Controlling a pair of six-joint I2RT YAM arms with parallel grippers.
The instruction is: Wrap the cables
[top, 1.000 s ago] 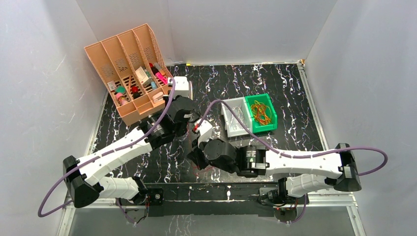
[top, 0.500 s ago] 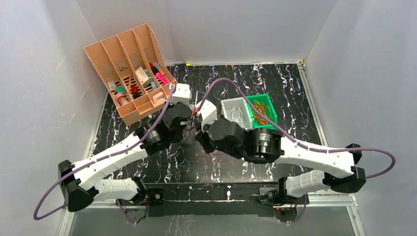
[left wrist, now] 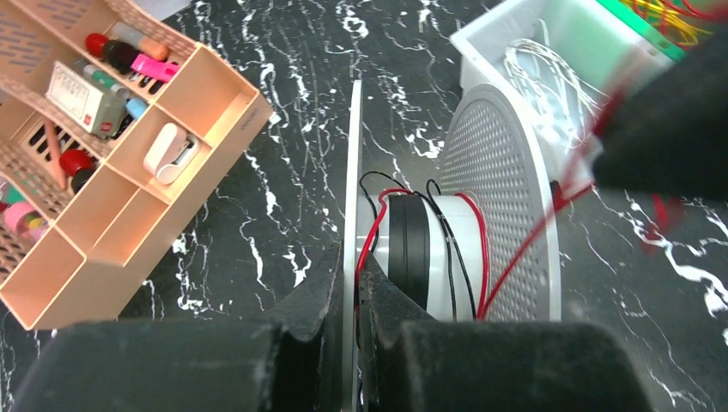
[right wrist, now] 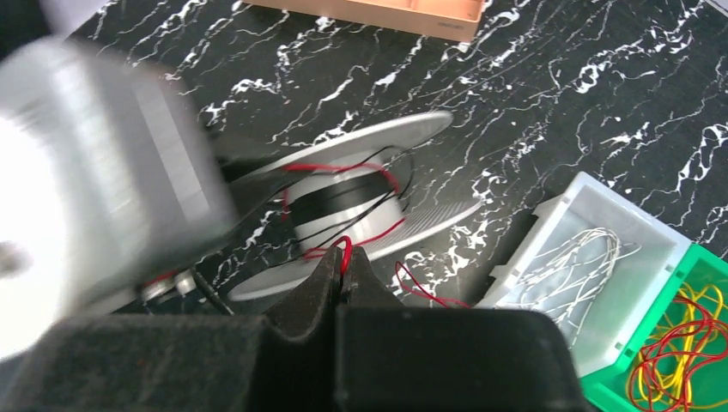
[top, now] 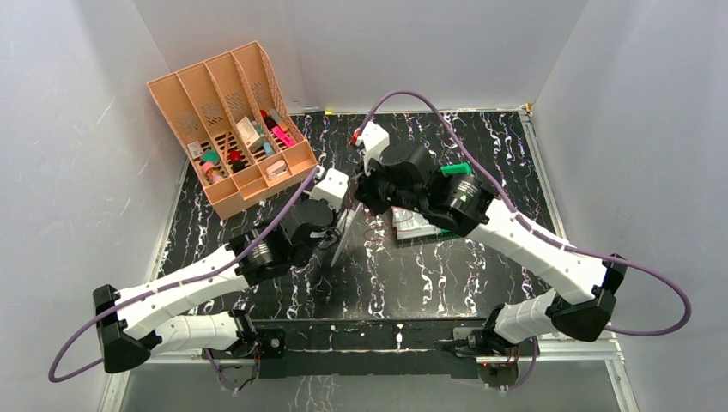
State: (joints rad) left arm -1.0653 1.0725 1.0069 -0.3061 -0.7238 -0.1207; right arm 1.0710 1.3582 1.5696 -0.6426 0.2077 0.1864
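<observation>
My left gripper (left wrist: 350,268) is shut on the thin white flange (left wrist: 352,163) of a spool (left wrist: 442,249), holding it on edge above the table. The spool has a white core with a black band, and a second, perforated flange (left wrist: 502,189). Thin red cable (left wrist: 515,257) and black wire lie in a few turns round the core. My right gripper (right wrist: 345,254) is shut on a small loop of the red cable (right wrist: 342,243), just above the spool (right wrist: 343,202). More red cable (right wrist: 421,292) trails slack below. In the top view the left gripper (top: 335,242) and right gripper (top: 366,190) are close together mid-table.
A peach desk organiser (top: 227,120) with small items stands at the back left. A white bin (right wrist: 592,249) of white wires and a green bin (right wrist: 687,343) of red and yellow wires sit right of the spool, under the right arm. Black marbled tabletop (top: 481,275) lies all around.
The right arm has swung from the near middle up and back over the spool, drawing the red cable along. The left arm has shifted slightly right and nearer with the spool.
</observation>
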